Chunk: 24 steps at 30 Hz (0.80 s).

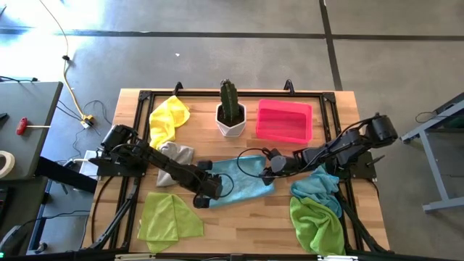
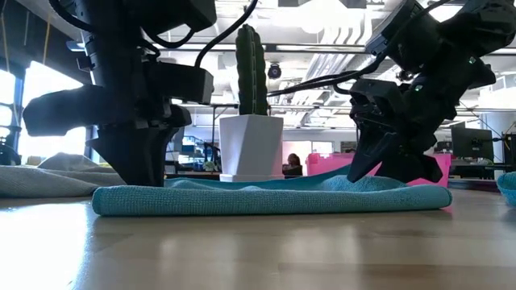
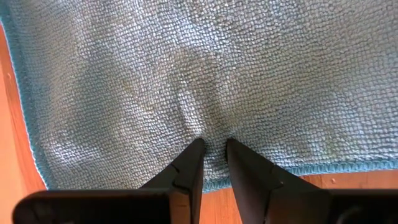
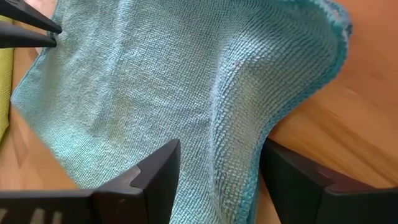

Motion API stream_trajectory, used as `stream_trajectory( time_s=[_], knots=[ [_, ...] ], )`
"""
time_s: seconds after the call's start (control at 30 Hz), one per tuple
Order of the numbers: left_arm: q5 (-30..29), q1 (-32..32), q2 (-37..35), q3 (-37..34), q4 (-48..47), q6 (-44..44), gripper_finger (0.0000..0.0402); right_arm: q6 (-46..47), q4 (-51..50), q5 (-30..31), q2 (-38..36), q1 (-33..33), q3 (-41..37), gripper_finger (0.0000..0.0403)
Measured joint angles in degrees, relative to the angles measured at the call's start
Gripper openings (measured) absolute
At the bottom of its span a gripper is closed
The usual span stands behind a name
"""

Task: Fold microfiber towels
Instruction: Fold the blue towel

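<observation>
Light blue towel spread flat at table centre, before cactus pot. Left gripper pinched narrowly on near edge; right gripper spread wide astride opposite edge.

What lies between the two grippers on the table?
In the high view, only the light blue towel spans from the left gripper to the right gripper.

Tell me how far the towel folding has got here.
Done: nothing looks neatly folded. In hand: the left tool pinches the blue towel mid-table; the right tool stands open around its far edge. Left: the yellow, grey and green towels lie rumpled.
</observation>
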Motion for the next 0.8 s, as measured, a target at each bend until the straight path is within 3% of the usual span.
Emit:
stream_trajectory(
  time_s=[0.27,0.7,0.8],
  knots=[
    [-0.57,0.02,0.02,-0.02,0.09,-0.02,0.0066,-0.57,1.3,0.43,1.2,0.0,-0.02,0.0182],
    [-0.59,0.07,0.15,0.32,0.58,-0.02,0.0066,-2.12,1.74,0.87,1.4,-0.07,-0.11,0.0024],
    [-0.67,0.07,0.31,1.46,-0.38,0.01,0.0066,-3.96,1.19,0.87,1.38,-0.07,-0.1,0.0005]
  ],
)
